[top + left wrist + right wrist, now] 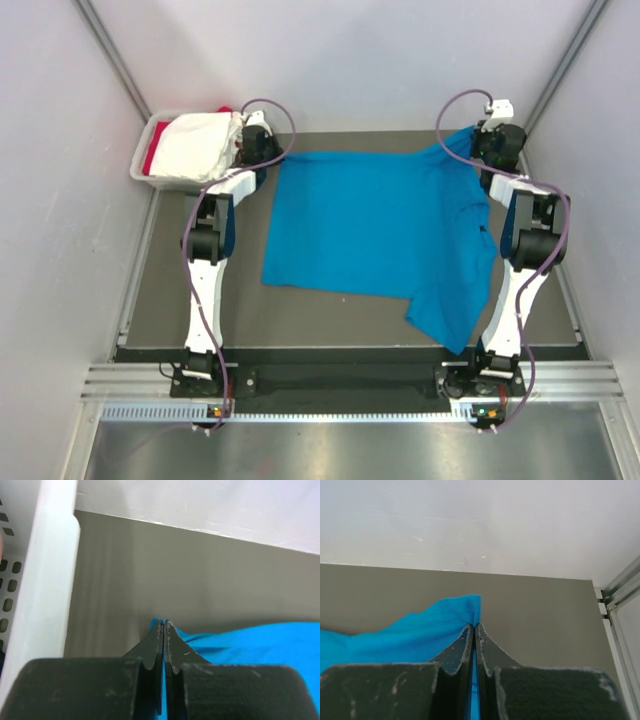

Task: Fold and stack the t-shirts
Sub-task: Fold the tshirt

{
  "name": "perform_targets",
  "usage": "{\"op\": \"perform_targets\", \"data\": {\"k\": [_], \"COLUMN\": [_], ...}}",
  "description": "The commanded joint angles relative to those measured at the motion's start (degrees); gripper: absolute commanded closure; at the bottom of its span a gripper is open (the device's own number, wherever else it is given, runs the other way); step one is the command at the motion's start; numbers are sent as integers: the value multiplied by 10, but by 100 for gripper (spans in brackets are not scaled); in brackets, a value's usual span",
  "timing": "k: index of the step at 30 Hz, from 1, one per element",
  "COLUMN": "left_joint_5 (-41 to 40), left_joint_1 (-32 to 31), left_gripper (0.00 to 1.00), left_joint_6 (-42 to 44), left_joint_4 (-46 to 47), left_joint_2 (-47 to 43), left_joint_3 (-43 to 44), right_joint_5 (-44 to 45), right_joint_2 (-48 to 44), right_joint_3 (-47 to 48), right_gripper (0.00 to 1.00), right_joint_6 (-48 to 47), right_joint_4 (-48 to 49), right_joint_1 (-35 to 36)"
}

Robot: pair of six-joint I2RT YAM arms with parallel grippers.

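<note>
Pinching far corners of blue shirt [370, 235]: left gripper [163, 624] and right gripper [473, 626] both clamped on its cloth. Shirt lies spread, unfolded, across the bench [330, 315]. White shirt [195, 145] and red shirt [152, 160] wait in tub [140, 170], far-left corner. Nothing stacked; folding looks barely begun.

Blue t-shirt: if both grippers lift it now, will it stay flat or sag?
Likely floppy: the blue t-shirt lies limp and rumpled, so its middle would probably sag between the left gripper and right gripper. Probably light; thin cloth bunches at each pinch.
</note>
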Motion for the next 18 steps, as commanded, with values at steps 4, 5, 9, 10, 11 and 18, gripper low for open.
{"op": "perform_targets", "data": {"k": [4, 5, 9, 10, 11, 18], "left_joint_5": [-48, -53, -70, -73, -81, -89], "left_joint_1": [3, 4, 3, 3, 3, 4], "left_gripper": [100, 100, 100, 100, 100, 100], "left_joint_6": [-47, -51, -81, -86, -95, -102], "left_joint_4": [26, 19, -14, -22, -26, -31], "left_joint_2": [-49, -44, -31, -28, -28, -24], "left_joint_3": [6, 21, 55, 58, 63, 70], "right_joint_5": [6, 8, 20, 22, 24, 39], "right_joint_2": [-29, -28, -24, -24, -23, -22], "right_joint_3": [4, 4, 10, 11, 10, 8], "right_gripper": [100, 100, 100, 100, 100, 100], "right_joint_6": [28, 28, 31, 31, 30, 27], "right_joint_4": [54, 53, 53, 53, 54, 55], "right_joint_1": [-2, -2, -2, -2, -2, -5]}}
